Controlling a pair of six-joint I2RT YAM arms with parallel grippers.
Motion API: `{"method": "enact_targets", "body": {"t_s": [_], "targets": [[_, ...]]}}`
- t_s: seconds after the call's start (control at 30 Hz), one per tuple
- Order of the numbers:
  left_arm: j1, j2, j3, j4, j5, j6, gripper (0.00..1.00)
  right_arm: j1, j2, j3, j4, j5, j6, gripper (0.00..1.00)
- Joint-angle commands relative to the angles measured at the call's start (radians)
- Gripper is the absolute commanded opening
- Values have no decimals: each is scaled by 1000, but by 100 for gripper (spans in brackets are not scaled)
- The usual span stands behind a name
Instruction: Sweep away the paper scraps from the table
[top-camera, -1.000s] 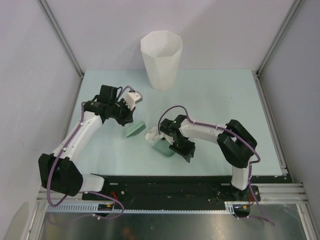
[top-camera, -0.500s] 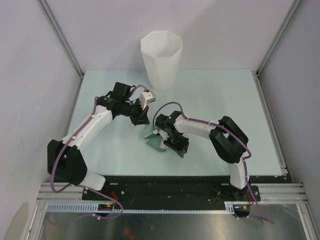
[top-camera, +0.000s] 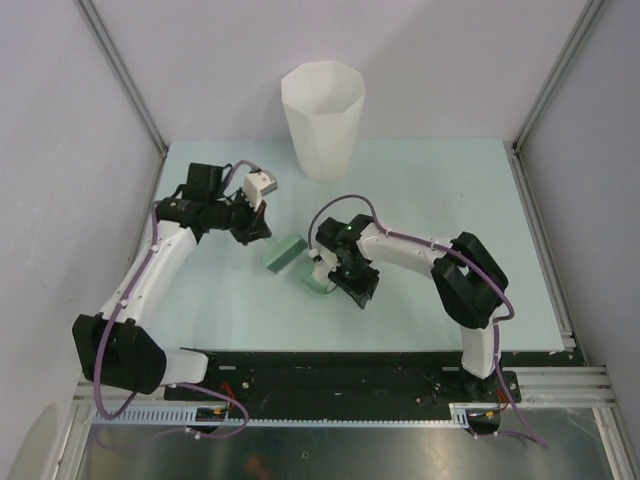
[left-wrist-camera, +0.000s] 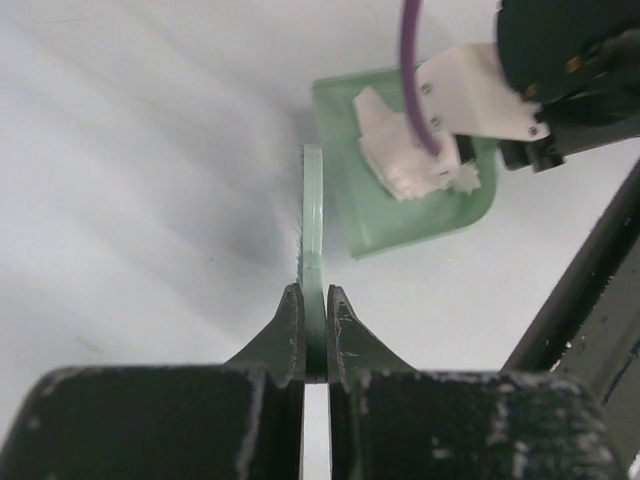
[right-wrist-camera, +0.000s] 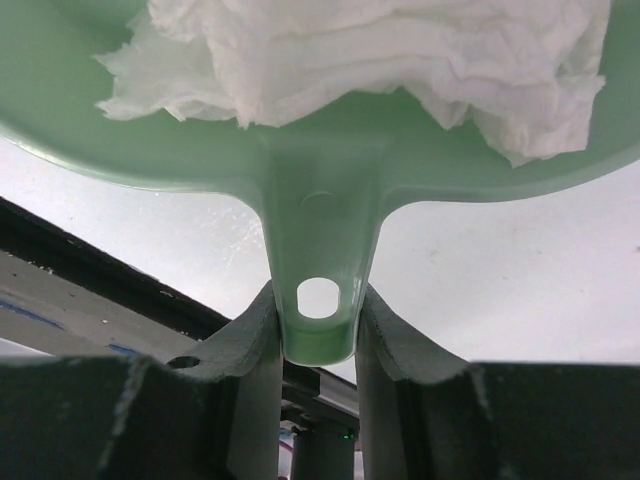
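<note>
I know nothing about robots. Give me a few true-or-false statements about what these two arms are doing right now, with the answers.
1. The paper scraps lie in the green dustpan. True.
2. The right gripper holds the dustpan by its handle. True.
3. The left gripper is open and empty. False: it is shut on a thin green brush.
4. The white bin lies tipped on its side. False: it stands upright at the far edge of the table.
</note>
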Motion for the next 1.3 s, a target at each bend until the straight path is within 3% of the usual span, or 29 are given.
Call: {"method": "enact_targets", "body": {"t_s": [0.0,0.13,0.33,0.63,0.87,1.1,1.27], "targets": [[55,-102,77,-16,-6,-20,0,-12,-97,9,-17,25,26,0],[169,-116,104,-18,-24,-15,0,-32,-120,41,-60,87,33,0],[181,-104,16,-16,-55,11,0,-113,-126,201,-141,185,26,0],[181,-82,-56,-16,-43,32,0,-228,-5,681,-250,233,-26,0],[181,-62,-65,-16,-37,54,0,-291,188,1090,-372,318,-89,0],[181,-39,-57,-15,-23,48,0,-320,192,1146,-163,512,-198,0],[181,-27,-56,-15,-23,48,0,-330,193,1141,81,639,-311,0]]}}
